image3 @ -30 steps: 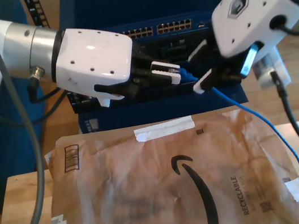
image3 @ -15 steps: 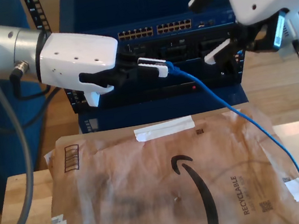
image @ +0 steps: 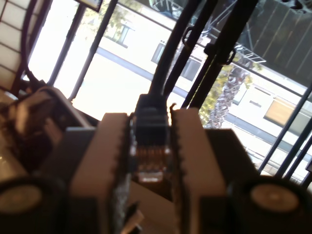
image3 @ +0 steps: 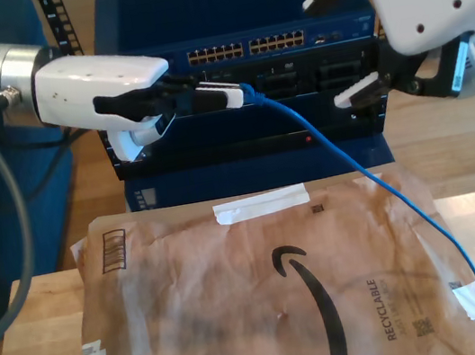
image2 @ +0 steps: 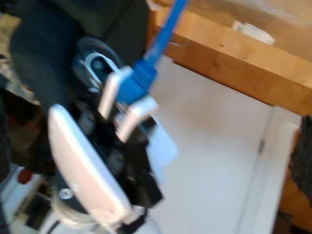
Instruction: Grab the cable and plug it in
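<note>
The first hand [image3: 226, 97] is clamping the clear plug of the thin bright-blue Ethernet cable [image3: 345, 164] just in front of the dark blue rack switch [image3: 243, 49], not yet plugged in, while the second hand [image3: 351, 35] is hanging open nearby.

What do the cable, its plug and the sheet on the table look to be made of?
The cable looks like smooth blue plastic jacket with a slight sheen. Its plug, clamped in my first tool, looks like clear hard plastic; metal contacts seem to show through. The sheet looks like matte brown paper, creased and taped.
</note>
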### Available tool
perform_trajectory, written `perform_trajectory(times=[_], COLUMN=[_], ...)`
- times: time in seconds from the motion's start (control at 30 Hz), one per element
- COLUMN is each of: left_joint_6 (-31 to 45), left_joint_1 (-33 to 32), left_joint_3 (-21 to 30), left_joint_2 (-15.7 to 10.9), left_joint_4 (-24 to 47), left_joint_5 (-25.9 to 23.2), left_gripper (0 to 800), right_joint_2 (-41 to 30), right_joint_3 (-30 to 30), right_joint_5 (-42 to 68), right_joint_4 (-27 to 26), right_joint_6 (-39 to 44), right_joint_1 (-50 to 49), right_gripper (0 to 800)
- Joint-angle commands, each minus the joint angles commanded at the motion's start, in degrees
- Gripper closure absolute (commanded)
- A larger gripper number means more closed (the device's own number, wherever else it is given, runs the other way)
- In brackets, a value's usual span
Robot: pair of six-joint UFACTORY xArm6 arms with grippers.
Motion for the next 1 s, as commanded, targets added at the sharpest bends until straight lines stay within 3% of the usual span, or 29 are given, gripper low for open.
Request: perform_trajectory(times=[0.3,0.47,0.57,0.8,1.0], left_joint_6=[-2.1,-2.2,-2.2,-2.2,-2.2], left_joint_1=[1.4,3.0,3.3,3.3,3.3], left_joint_3=[0.2,0.2,0.3,0.4,1.2], left_joint_2=[2.5,4.6,4.9,6.2,7.2], left_joint_4=[-3.3,-3.4,-3.9,-6.1,-9.0], left_joint_5=[5.6,7.2,9.1,12.3,14.6], left_gripper=[798,798,798,797,797], right_joint_2=[-1.9,-2.0,-4.4,-8.9,-9.2], right_joint_3=[5.6,6.2,9.8,14.3,14.4], right_joint_5=[-14.6,-19.7,-24.5,-26.5,-27.3], right_joint_4=[-0.1,-0.1,-0.1,0.0,0.0], right_joint_6=[-4.5,-6.6,-8.1,-9.3,-9.4], right_joint_1=[12.0,15.6,16.8,17.8,21.6], right_gripper=[7,7,8,7,4])
